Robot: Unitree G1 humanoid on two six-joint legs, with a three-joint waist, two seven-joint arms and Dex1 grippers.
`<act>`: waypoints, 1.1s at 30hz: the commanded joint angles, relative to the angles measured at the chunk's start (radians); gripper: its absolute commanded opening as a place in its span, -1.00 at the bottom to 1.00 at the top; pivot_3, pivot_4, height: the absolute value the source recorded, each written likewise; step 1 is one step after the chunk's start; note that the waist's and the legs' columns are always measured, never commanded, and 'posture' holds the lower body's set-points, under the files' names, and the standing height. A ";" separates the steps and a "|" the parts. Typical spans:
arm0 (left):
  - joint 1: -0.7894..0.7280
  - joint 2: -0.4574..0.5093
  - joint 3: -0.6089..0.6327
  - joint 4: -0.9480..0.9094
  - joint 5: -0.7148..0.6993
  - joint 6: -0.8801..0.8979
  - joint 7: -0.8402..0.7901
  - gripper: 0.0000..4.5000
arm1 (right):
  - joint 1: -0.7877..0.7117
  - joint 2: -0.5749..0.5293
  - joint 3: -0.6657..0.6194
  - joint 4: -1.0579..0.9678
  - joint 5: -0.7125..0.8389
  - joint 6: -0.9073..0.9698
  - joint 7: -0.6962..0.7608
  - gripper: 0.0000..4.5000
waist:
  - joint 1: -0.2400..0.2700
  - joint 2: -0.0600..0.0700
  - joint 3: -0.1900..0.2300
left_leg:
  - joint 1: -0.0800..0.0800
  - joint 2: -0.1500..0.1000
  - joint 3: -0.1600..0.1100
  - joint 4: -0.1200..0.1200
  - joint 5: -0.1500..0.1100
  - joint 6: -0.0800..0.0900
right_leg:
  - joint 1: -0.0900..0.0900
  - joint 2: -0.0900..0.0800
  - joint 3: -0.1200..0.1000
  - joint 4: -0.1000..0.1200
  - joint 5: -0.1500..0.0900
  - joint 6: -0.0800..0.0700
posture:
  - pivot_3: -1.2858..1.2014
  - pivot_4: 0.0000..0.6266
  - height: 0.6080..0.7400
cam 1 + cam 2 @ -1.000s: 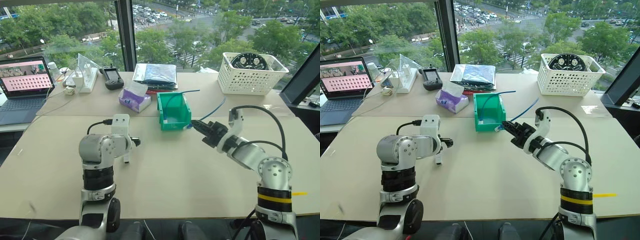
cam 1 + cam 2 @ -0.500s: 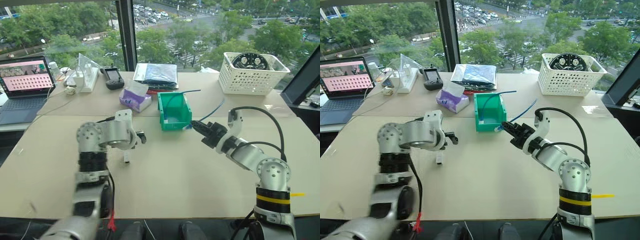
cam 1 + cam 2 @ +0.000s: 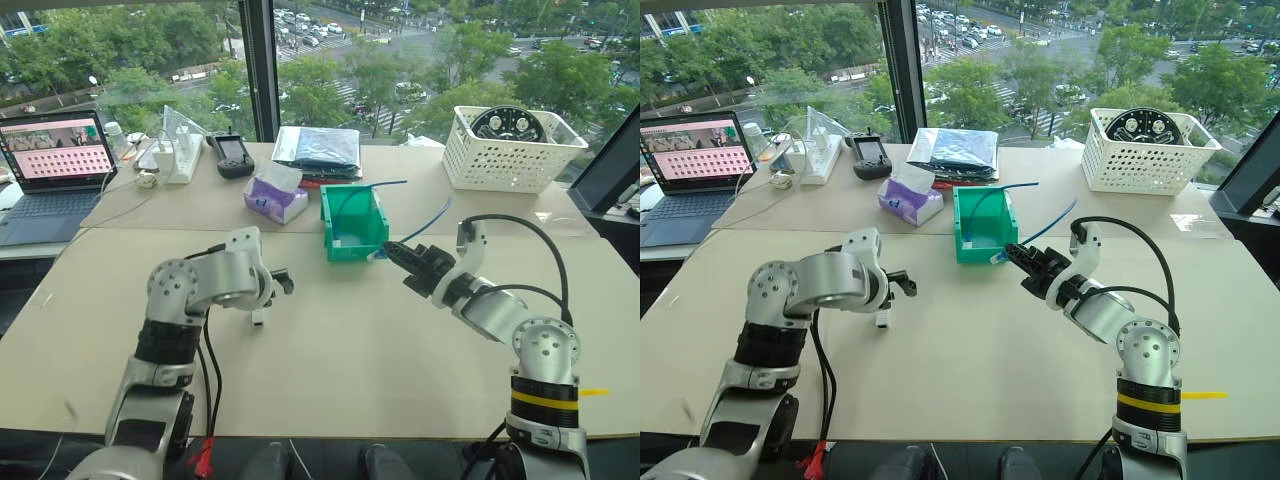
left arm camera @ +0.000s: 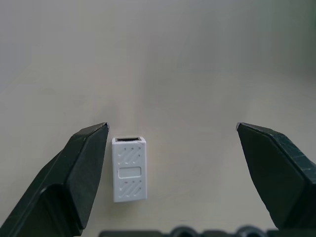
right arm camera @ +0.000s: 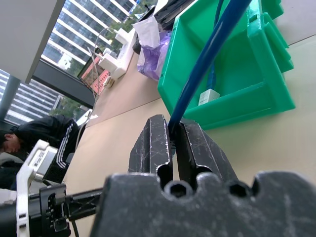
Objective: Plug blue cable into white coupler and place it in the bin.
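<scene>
The white coupler [image 4: 129,169] is seen standing on the bare desk [image 3: 350,340] toward its middle, well clear of every edge, with the left gripper [image 4: 173,129] held over it, fingers spread wide and the block just beside one finger. The blue cable [image 5: 207,61] is clamped between the closed fingers of the right gripper [image 3: 388,250], just at the lowered front lip of the green bin [image 3: 352,222], with the cable's pale plug sticking out at the fingertips, outside the bin. Open desk surface is left between the two grippers.
</scene>
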 commanded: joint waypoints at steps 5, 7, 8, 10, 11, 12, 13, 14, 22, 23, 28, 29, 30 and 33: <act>-0.001 0.020 -0.007 -0.034 -0.009 -0.029 0.055 0.99 | -0.009 0.027 -0.015 -0.039 -0.009 -0.034 0.010 -1.00 | 0.002 0.000 0.000 | 0.001 0.000 0.000 0.000 0.000 0.000 | 0.001 0.000 0.000 0.000 0.000 0.000 | 0.03 -0.52 1.00; -0.003 0.004 -0.001 -0.018 -0.009 -0.030 0.055 0.99 | -0.003 0.029 -0.017 -0.045 -0.011 -0.036 0.009 -1.00 | 0.002 0.000 0.000 | 0.001 0.000 0.000 0.000 0.000 0.000 | 0.001 0.000 0.000 0.000 0.000 0.000 | 0.03 -0.52 1.00; -0.001 -0.002 0.001 -0.011 -0.009 -0.032 0.055 0.99 | -0.003 0.030 -0.020 -0.047 -0.011 -0.036 0.008 -1.00 | 0.002 0.000 0.000 | 0.001 0.000 0.000 0.000 0.000 0.000 | 0.001 0.000 0.000 0.000 0.000 0.000 | 0.03 -0.52 1.00; 0.000 -0.007 0.004 -0.005 -0.009 -0.032 0.055 0.99 | -0.003 0.030 -0.022 -0.050 -0.012 -0.036 0.007 -1.00 | 0.003 0.000 0.000 | 0.001 0.000 0.000 0.000 0.000 0.000 | 0.001 0.000 -0.001 -0.001 0.000 0.000 | 0.03 -0.52 1.00; 0.005 -0.020 0.011 -0.001 -0.009 -0.038 0.055 0.99 | -0.003 0.029 -0.025 -0.050 -0.012 -0.036 0.007 -1.00 | 0.003 0.000 0.000 | 0.001 0.000 0.000 0.000 0.000 0.000 | 0.001 0.000 -0.001 -0.001 0.000 0.000 | 0.03 -0.52 1.00; 0.010 -0.031 0.017 0.002 -0.009 -0.044 0.055 0.99 | -0.003 0.028 -0.025 -0.051 -0.012 -0.036 0.007 -1.00 | 0.003 0.000 0.000 | 0.001 0.000 0.000 0.000 0.000 0.000 | 0.001 0.000 -0.001 -0.001 0.000 0.000 | 0.03 -0.52 1.00; 0.013 -0.037 0.021 0.007 -0.009 -0.048 0.055 0.99 | -0.003 0.026 -0.026 -0.051 -0.014 -0.036 0.008 -1.00 | 0.003 0.000 0.000 | 0.001 0.000 0.000 0.000 0.000 0.000 | 0.001 0.000 -0.001 -0.001 0.000 0.000 | 0.03 -0.52 1.00; 0.015 -0.045 0.026 0.015 -0.009 -0.051 0.055 0.76 | -0.004 0.024 -0.028 -0.051 -0.015 -0.036 0.008 -1.00 | 0.003 0.000 0.000 | 0.001 0.000 0.000 0.000 0.000 0.000 | 0.001 0.000 -0.001 -0.001 0.000 0.000 | 0.03 -0.52 1.00; 0.003 -0.044 0.033 0.045 -0.009 -0.059 0.055 -0.46 | -0.018 0.009 -0.033 -0.043 -0.020 -0.034 0.012 -1.00 | 0.003 0.000 0.000 | 0.001 0.000 0.000 0.000 0.000 0.000 | 0.002 0.000 -0.001 -0.001 0.000 0.000 | 0.03 -0.52 1.00; 0.001 -0.044 0.034 0.048 -0.009 -0.058 0.055 -0.65 | -0.018 0.009 -0.032 -0.042 -0.021 -0.034 0.013 -1.00 | 0.003 0.000 0.000 | 0.001 0.000 0.000 0.000 0.000 0.000 | 0.002 0.000 -0.001 -0.001 0.000 0.000 | 0.03 -0.52 1.00; -0.027 -0.100 0.075 0.055 -0.009 -0.038 0.055 -0.70 | -0.019 0.016 -0.025 -0.041 -0.031 -0.040 0.019 -1.00 | 0.005 0.000 0.000 | 0.001 0.000 0.000 0.000 0.000 0.000 | 0.002 0.000 -0.001 -0.001 0.000 0.000 | 0.03 -0.52 1.00; -0.045 -0.124 0.098 0.048 -0.009 -0.021 0.055 -0.70 | -0.019 0.016 -0.025 -0.040 -0.033 -0.040 0.020 -1.00 | 0.006 0.000 0.000 | 0.001 -0.001 0.000 0.000 0.000 0.000 | 0.002 0.000 -0.001 -0.001 0.000 0.000 | 0.03 -0.52 1.00; -0.067 -0.123 0.104 0.039 -0.009 0.011 0.033 -0.70 | -0.019 0.016 -0.026 -0.039 -0.035 -0.040 0.022 -1.00 | 0.006 0.000 0.000 | 0.001 -0.001 0.000 0.000 0.000 0.000 | 0.002 0.000 -0.001 -0.001 0.000 0.000 | 0.03 -0.52 1.00; -0.089 -0.101 0.113 -0.028 -0.009 0.035 -0.106 -0.70 | -0.022 0.013 -0.029 -0.036 -0.039 -0.037 0.028 -1.00 | 0.004 0.000 0.000 | 0.000 -0.001 0.000 0.001 0.000 0.000 | 0.002 0.000 -0.001 -0.001 0.000 0.000 | 0.03 -0.52 1.00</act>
